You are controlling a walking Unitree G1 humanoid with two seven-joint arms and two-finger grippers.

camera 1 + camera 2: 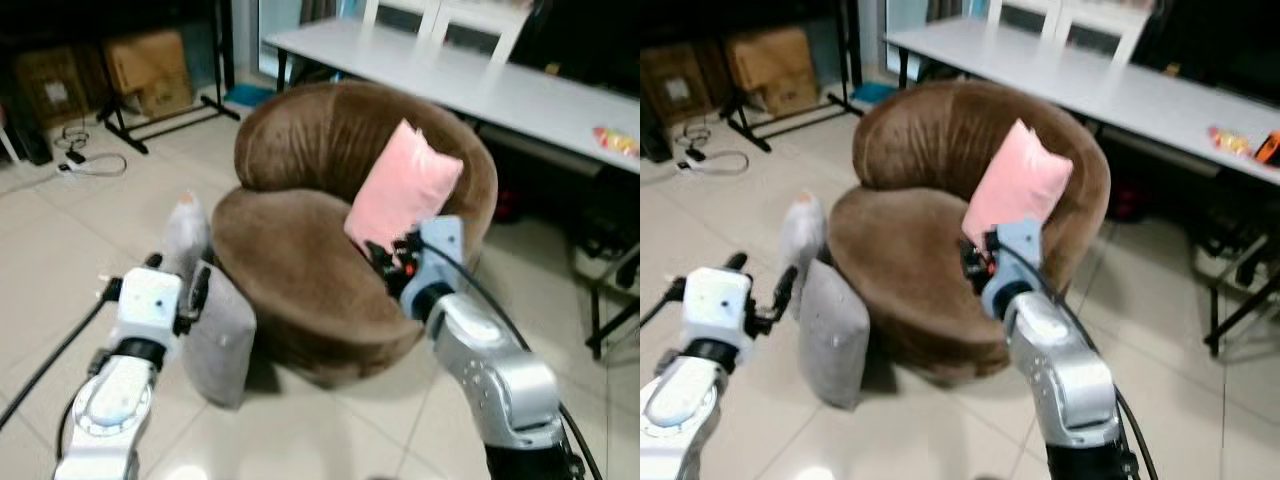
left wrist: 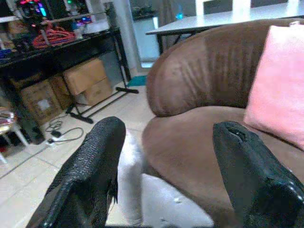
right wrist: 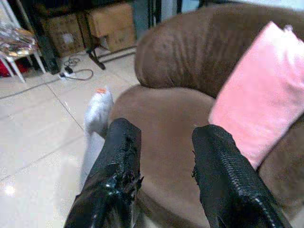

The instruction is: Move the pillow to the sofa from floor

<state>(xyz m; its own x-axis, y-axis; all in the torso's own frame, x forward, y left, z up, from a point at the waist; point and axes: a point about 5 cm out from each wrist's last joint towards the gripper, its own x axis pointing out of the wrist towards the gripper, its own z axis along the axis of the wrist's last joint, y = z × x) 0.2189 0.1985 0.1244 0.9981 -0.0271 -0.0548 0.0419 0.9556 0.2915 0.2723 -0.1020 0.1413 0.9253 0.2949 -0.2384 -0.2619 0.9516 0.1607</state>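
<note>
pink pillow (image 1: 402, 188) leaning on brown sofa (image 1: 300, 270) backrest | grey pillow (image 1: 218, 340) on floor against sofa | left gripper (image 2: 166, 180) fingers apart above grey pillow | right gripper (image 3: 164, 185) fingers apart, empty, over the seat

Indoor light, medium bright, from overhead. Glare patches on the floor tiles (image 1: 330, 440), low in both eye views; one more in the right wrist view (image 3: 9, 190). Soft shadow under the sofa (image 1: 330, 290) front and beside the grey pillow (image 1: 220, 345). Back left under the rack (image 1: 120, 60) is dark, detail lost. Eye views are slightly soft all over, mild blur, edges a bit smeared. Wrist views: near fingers (image 2: 90, 175) are sharper, background softer and blurred. White table (image 1: 470, 80) near blown out.
</note>
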